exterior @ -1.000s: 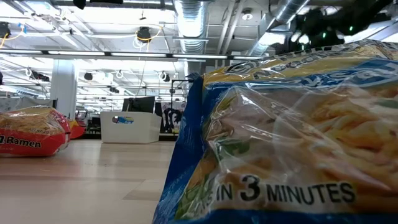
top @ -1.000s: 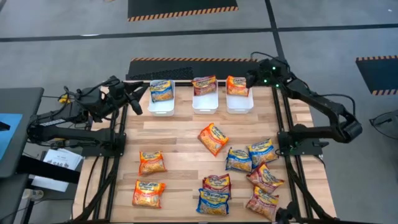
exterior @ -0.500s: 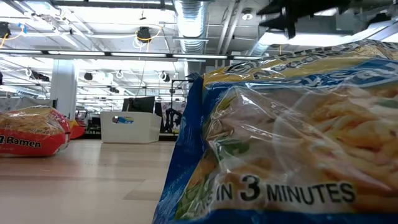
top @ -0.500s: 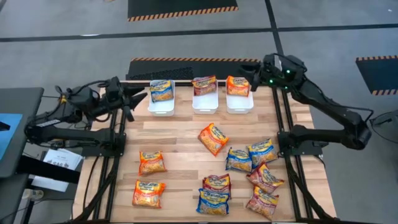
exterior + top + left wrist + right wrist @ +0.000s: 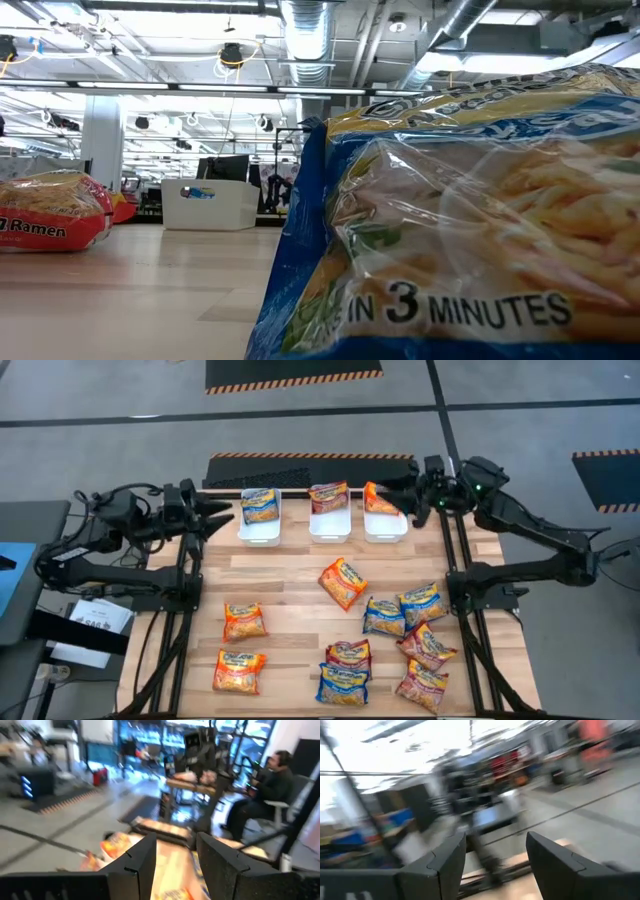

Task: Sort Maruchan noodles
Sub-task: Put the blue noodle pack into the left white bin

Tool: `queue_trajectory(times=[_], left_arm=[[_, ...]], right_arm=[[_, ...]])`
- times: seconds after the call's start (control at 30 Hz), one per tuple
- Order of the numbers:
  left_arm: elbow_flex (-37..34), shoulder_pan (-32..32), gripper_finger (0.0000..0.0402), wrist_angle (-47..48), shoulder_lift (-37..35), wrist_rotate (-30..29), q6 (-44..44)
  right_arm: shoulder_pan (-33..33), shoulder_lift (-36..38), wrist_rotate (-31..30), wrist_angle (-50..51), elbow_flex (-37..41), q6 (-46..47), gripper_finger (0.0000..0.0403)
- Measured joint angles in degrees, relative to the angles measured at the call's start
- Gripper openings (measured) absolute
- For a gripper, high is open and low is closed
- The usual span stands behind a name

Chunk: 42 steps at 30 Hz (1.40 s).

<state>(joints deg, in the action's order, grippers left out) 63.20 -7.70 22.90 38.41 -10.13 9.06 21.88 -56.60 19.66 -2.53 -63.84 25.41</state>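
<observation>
A robotics lab: exposed ceiling ducts, hazard-striped floor mats, other workstations.

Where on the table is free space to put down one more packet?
Bare wood lies between the three white bins and the orange packets at left, beside the lone centre packet. The lower right cluster is crowded.

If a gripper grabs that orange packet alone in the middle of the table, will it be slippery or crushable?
Probably slippery: the orange packet has a glossy wrapper. It lies flat, so it should slide rather than roll. The noodles inside look brittle and may crack if squeezed.
</observation>
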Motion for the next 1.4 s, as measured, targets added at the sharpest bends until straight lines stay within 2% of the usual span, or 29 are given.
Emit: queue_trajectory(times=[0.17, 0.37, 0.47, 0.67, 0.87, 1.17, 1.4], left_arm=[[0.00, 0.00, 0.0130, 3.89, 1.45, 6.71, 4.91], [0.00, 0.32, 0.0130, 5.59, 5.58, 19.12, 8.68], [0.00, 1.69, 0.0130, 7.99, 7.90, 21.75, 8.70], [-0.02, 5.39, 0.0130, 10.11, 11.66, 22.35, 10.88], [-0.02, 10.08, 0.0130, 9.29, 14.58, 21.65, 13.39], [-0.02, 14.64, 0.0130, 4.96, 19.38, 21.11, 19.33], [-0.04, 17.60, 0.0130, 3.24, 23.00, 18.45, 22.68]], right_arm=[[-7.87, -0.08, 2.75, 0.82, -0.02, 7.81, 0.0229], [-18.76, -3.56, 2.73, 1.08, -0.04, 12.25, 0.0222], [-23.23, -6.17, 2.69, 2.68, -0.04, 13.60, 0.0221], [-28.68, -11.35, 2.52, 12.41, 0.00, 19.15, 0.0221], [-32.64, -16.39, 2.60, 20.84, 0.02, 19.82, 0.0220], [-36.46, -24.32, 4.43, 22.20, 0.03, 20.26, 0.0220], [-39.77, -29.34, 4.42, 22.31, 0.05, 20.26, 0.0220]])
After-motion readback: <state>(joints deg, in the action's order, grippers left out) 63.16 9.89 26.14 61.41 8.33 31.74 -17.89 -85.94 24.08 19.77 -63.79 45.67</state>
